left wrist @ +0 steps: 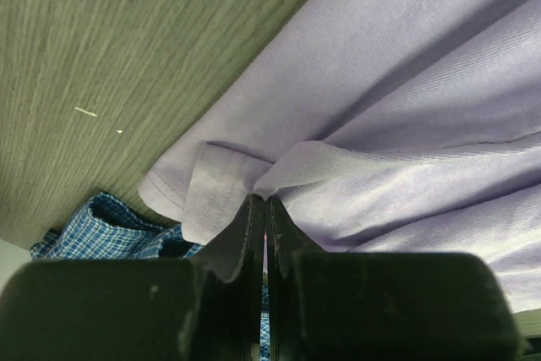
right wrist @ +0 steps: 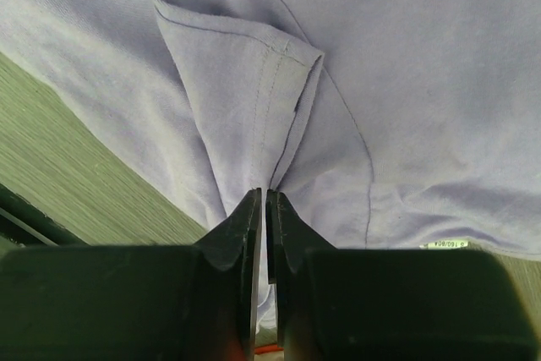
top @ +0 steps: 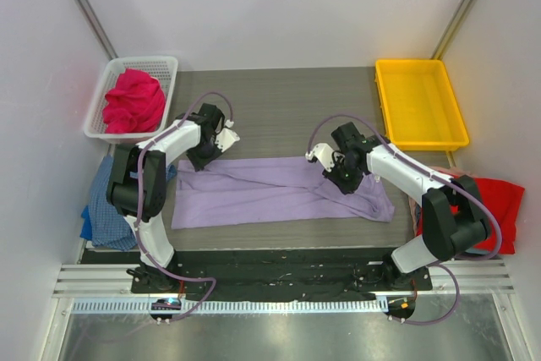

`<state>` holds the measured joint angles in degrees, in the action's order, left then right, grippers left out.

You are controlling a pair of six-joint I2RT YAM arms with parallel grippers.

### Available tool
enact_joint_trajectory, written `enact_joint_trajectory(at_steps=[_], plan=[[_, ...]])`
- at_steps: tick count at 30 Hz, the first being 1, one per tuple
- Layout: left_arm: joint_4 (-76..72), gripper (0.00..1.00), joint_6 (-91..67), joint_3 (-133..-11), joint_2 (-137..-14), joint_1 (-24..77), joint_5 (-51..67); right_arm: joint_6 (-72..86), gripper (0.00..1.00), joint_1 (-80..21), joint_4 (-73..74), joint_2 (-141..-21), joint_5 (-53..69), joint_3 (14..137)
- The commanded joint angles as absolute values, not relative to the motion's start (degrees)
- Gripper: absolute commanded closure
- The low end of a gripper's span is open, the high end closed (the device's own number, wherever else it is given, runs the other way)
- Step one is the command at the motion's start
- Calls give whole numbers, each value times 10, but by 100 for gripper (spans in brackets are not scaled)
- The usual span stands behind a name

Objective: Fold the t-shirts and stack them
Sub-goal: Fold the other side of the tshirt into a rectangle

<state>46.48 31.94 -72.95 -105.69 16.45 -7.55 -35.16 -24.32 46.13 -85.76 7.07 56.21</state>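
The lavender t-shirt (top: 270, 192) lies folded into a long band across the grey table. My left gripper (top: 205, 152) is shut on its far left corner, a hemmed edge (left wrist: 221, 182) pinched between the jaws. My right gripper (top: 341, 172) is shut on a fold of the same shirt (right wrist: 279, 107) near its right end. The magenta-pink t-shirt (top: 133, 101) sits bunched in the white mesh basket (top: 166, 65). The blue checked t-shirt (top: 103, 209) hangs off the table's left edge and shows in the left wrist view (left wrist: 110, 230). The red t-shirt (top: 497, 200) lies at the right edge.
A yellow plastic tray (top: 420, 104) stands at the back right. White walls close in the table on three sides. A black rail (top: 279, 264) runs along the near edge by the arm bases.
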Motion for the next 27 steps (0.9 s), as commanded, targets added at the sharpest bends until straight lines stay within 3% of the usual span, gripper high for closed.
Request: enact_joint_trajectory(at_steps=[1,9,27], plan=[[461,95,324,-723,-1032,164,-89,-346,87,-246,455,-838,64,557],[460,96,323,-720,-1031,164,-90,-345,99,-249,455,-835,67,555],[463,96,322,-724,-1031,164,-90,-342,99,-303,491,-826,78,538]])
